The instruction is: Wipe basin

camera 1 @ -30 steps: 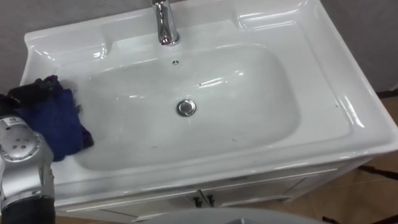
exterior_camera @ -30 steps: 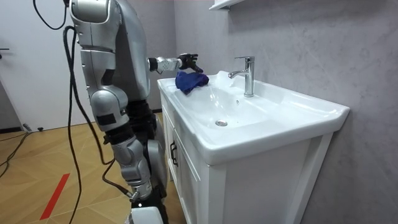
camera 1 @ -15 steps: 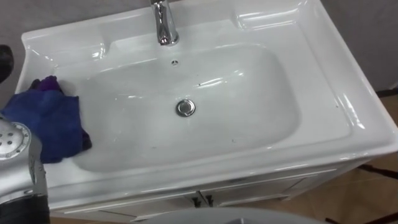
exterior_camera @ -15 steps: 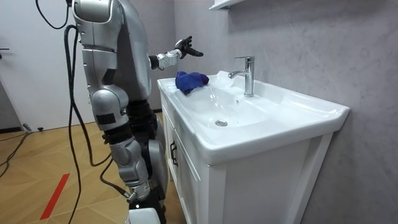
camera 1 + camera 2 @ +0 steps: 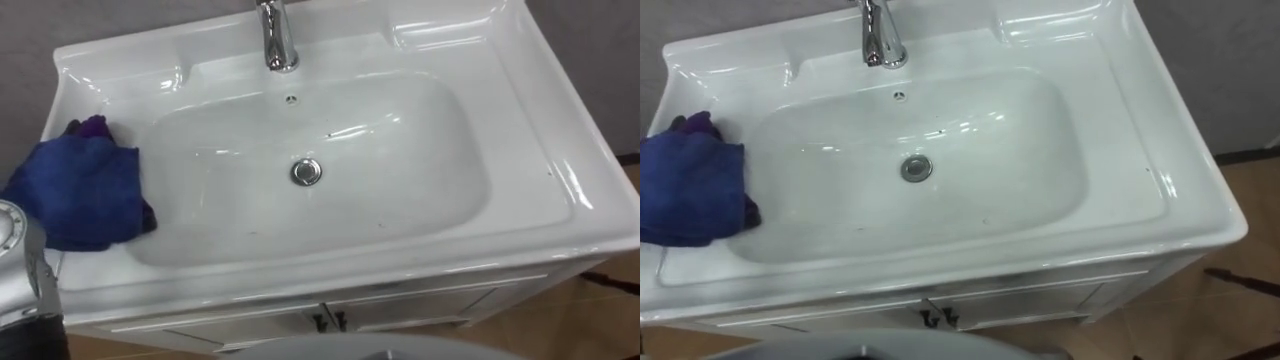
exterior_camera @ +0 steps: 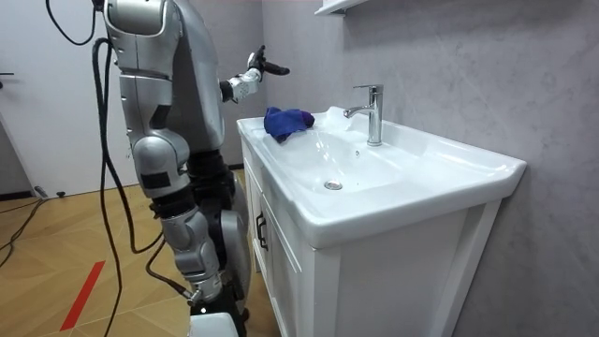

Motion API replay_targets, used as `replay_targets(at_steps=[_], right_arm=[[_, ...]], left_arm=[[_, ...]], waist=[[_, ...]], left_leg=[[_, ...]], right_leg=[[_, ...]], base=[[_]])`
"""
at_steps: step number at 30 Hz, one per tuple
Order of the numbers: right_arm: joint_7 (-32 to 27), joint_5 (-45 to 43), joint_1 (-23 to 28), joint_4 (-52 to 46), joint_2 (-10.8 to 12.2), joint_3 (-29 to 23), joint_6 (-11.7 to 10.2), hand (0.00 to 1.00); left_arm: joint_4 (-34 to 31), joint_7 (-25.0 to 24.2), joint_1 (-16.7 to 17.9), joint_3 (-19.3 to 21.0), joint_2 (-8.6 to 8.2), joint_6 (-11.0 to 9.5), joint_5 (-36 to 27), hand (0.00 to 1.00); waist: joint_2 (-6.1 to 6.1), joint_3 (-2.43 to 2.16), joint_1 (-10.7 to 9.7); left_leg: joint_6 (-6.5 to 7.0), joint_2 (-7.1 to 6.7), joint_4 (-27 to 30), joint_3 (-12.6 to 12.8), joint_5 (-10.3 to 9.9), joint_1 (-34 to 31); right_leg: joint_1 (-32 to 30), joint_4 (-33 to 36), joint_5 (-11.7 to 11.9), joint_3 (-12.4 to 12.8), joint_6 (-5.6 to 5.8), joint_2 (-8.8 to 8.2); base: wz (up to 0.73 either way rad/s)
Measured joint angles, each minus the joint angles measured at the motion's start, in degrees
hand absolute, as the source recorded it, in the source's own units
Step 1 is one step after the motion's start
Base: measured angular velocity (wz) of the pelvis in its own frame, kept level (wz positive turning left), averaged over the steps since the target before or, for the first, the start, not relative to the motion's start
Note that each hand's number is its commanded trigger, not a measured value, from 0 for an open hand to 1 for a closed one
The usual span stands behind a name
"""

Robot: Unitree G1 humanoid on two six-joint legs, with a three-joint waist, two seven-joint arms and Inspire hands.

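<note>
While standing before the washbasin, holds left robot hand raised, fingers spread, empty, clear of blue cloth on left rim.

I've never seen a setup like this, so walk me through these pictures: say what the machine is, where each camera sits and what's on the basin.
This is a two-legged humanoid robot, set to wipe the white basin before it. The basin has a tap and a drain and sits on a cabinet. Two pictures come from cameras in the robot's head, looking down; the third comes from a camera standing in the room. A blue cloth lies crumpled on the basin's left rim. The robot's left hand is raised clear of the cloth, open, holding nothing.
</note>
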Motion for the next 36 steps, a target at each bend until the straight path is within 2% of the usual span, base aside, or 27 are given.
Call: replay_targets(at_steps=[5, 7, 9, 11, 12, 13, 14, 16, 17, 20, 27, 31, 34, 36], right_arm=[[0.1, -0.64, 0.63, -0.09, -0.07, -1.59, 0.1, 0.0], [0.04, -0.6, 0.88, -0.15, -0.11, -2.09, 0.09, 0.0], [-0.28, -0.64, 1.05, -0.12, -0.29, -2.09, 0.09, 0.0], [-0.72, -0.66, 1.44, -0.11, -0.56, -2.09, 0.08, 0.0], [-0.77, -0.81, 1.45, -0.11, -0.66, -2.01, 0.08, 0.0], [-0.81, -0.93, 1.53, -0.11, -0.77, -1.99, 0.1, 0.0], [-0.8, -1.04, 1.62, -0.18, -1.02, -2.03, 0.16, 0.0], [-0.81, -1.07, 1.65, -0.36, -1.28, -2.02, 0.67, 0.0], [-0.87, -1.15, 1.63, -0.36, -1.3, -2.01, 1.2, 0.0], [-1.08, -1.18, 1.15, -0.36, -1.4, -1.98, 1.42, 0.0], [-0.37, -1.29, 0.48, -0.5, -2.09, -1.81, 2.59, 0.0], [0.26, -1.46, -0.82, -0.52, -1.99, -1.47, 3.16, 0.0], [0.08, -1.33, -2.13, -1.07, -2.05, -0.82, 3.67, 0.0], [0.21, -1.56, -1.96, -0.97, -1.93, 0.14, 3.86, 0.0]], left_arm=[[6.39, -0.12, 0.58, 5.26, 1.02, 0.02, -1.25, 0.0], [6.46, -0.05, 1.87, 6.57, 1.02, 0.02, -3.31, 0.0], [6.49, 0.79, 3.46, 7.17, 1.08, 0.02, -4.18, 0.0], [7.02, 1.27, 4.79, 7.62, 1.08, 0.0, -4.58, 0.0], [7.41, 1.6, 5.69, 8.09, 1.11, -0.04, -4.59, 0.0], [7.88, 1.65, 5.95, 8.3, 1.17, -0.05, -4.59, 0.0], [8.95, 1.62, 6.72, 8.84, 1.21, -0.05, -4.59, 0.0], [10.23, 2.18, 8.18, 9.86, 1.24, 0.0, -4.63, 0.0], [10.53, 2.71, 8.95, 10.28, 1.24, 0.03, -4.66, 0.0], [13.21, 2.84, 9.33, 11.61, 1.27, 0.05, -5.65, 0.0], [18.23, 2.23, 10.29, 12.02, 1.84, 0.22, -15.26, 0.0], [21.64, 2.09, 11.84, 12.03, 1.68, 0.5, -16.24, 0.0], [25.93, 2.12, 13.36, 10.72, 0.76, 0.56, -16.25, 0.0], [28.89, 1.29, 14.98, 7.53, -0.58, 0.81, -16.35, 0.0]], waist=[[0.53, 0.11, 1.77], [0.73, -0.04, 2.74], [1.08, -0.39, 3.34], [1.39, -0.76, 4.81], [1.66, -0.7, 5.38], [1.28, -0.78, 5.75], [1.38, -0.67, 6.24], [1.71, -0.58, 6.26], [1.5, -0.53, 6.34], [1.54, -0.53, 6.92], [1.23, -0.74, 8.79], [0.67, -0.77, 9.51], [0.17, -0.85, 9.2], [-0.32, -0.68, 8.55]], left_leg=[[0.0, -0.13, 0.0, -0.09, 0.0, -0.42], [0.0, -0.26, 0.01, -0.08, 0.0, -0.43], [0.01, -0.67, -0.01, -1.1, 0.0, -0.57], [0.01, -0.77, -0.09, -1.32, 0.0, -0.34], [0.01, -0.77, -0.1, -1.55, 0.0, -0.32], [0.01, -0.77, -0.1, -1.63, 0.01, -0.33], [0.02, -0.77, -0.1, -1.68, 0.01, -0.39], [0.02, -0.8, -0.07, -2.15, 0.01, -0.57], [0.07, -0.88, 0.0, -2.69, 0.04, -0.78], [0.33, -1.04, 0.37, -3.6, 0.21, -1.55], [0.84, -2.27, 1.2, -5.85, 0.51, -3.04], [0.85, -2.54, 1.22, -6.0, 0.51, -2.98], [0.87, -2.81, 1.18, -6.33, 0.52, -3.0], [1.09, -2.96, 1.32, -7.26, 0.58, -3.22]], right_leg=[[-0.27, -0.14, -0.05, -0.32, 0.07, -0.14], [-0.25, -0.14, -0.1, -0.49, 0.14, -0.32], [-0.06, -0.08, -0.22, -1.13, 0.35, -0.64], [0.0, 0.03, -0.24, -1.03, 0.38, -0.74], [0.05, 0.08, -0.25, -1.08, 0.39, -0.73], [0.06, 0.12, -0.25, -1.2, 0.39, -0.73], [0.1, 0.11, -0.26, -1.46, 0.41, -0.73], [0.22, -0.01, -0.29, -2.01, 0.42, -0.73], [0.28, -0.01, -0.41, -2.37, 0.4, -0.74], [0.04, 0.03, -0.46, -3.4, 0.36, -0.9], [-0.24, 0.56, -0.98, -4.99, 0.99, -1.94], [-0.19, 0.78, -1.08, -5.22, 1.15, -2.22], [0.06, 0.87, -1.16, -5.93, 1.29, -2.51], [0.49, 0.87, -1.21, -7.31, 1.37, -2.65]], base=[[0.01], [0.04], [0.16], [0.03], [-0.03], [0.06], [0.1], [0.15], [0.19], [0.18], [0.15], [0.04], [0.11], [0.24]])
